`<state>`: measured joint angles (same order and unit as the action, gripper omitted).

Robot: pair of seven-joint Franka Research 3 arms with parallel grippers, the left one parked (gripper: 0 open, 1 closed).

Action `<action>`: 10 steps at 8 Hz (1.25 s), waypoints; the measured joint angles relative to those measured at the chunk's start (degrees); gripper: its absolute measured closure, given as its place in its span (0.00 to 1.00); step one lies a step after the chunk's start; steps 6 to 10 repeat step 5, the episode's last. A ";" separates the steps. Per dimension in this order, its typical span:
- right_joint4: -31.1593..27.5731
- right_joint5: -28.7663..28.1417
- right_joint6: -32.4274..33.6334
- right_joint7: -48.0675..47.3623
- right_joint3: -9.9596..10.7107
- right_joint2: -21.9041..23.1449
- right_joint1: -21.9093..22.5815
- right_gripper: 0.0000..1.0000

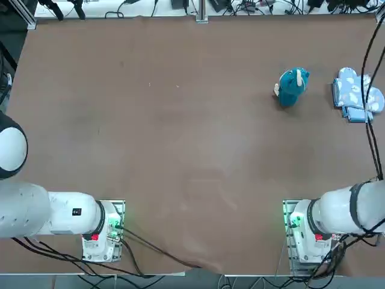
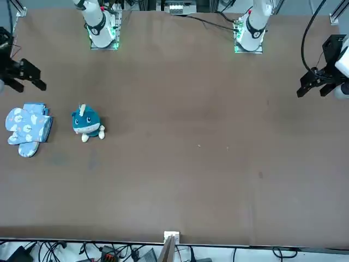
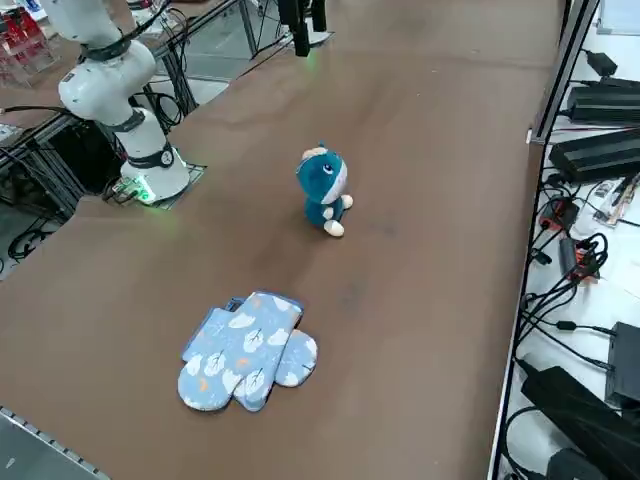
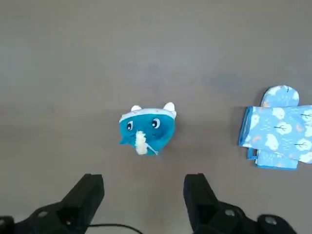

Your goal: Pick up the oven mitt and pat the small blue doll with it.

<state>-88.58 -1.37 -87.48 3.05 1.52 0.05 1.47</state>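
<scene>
The oven mitt [image 1: 356,94] is pale blue with white blotches and lies flat near the table's far right, on top of a second mitt like it [image 3: 247,350]. A short way to its left stands the small blue doll [image 1: 292,85], teal with cream parts, upright [image 3: 322,190]. My right gripper [image 4: 144,195] hangs open and empty well above the table. In the wrist view it looks down on the doll [image 4: 146,129] and the mitt [image 4: 278,131]. The front view shows the gripper [image 2: 34,76] at the left edge, above the mitt [image 2: 27,126] and doll [image 2: 85,123].
The brown table [image 1: 180,132] stretches bare to the left of the doll. Cables and power bricks [image 3: 590,150] lie just beyond the table's far edge. The right arm's base [image 1: 307,232] sits at the near edge.
</scene>
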 joint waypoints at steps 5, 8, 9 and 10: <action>-0.50 0.00 0.70 1.68 3.19 2.02 1.77 0.00; -0.50 0.00 0.70 1.68 3.19 2.02 1.77 0.00; -0.50 0.00 0.70 1.68 3.19 2.02 1.77 0.00; -0.50 0.00 0.70 1.68 3.19 2.02 1.77 0.00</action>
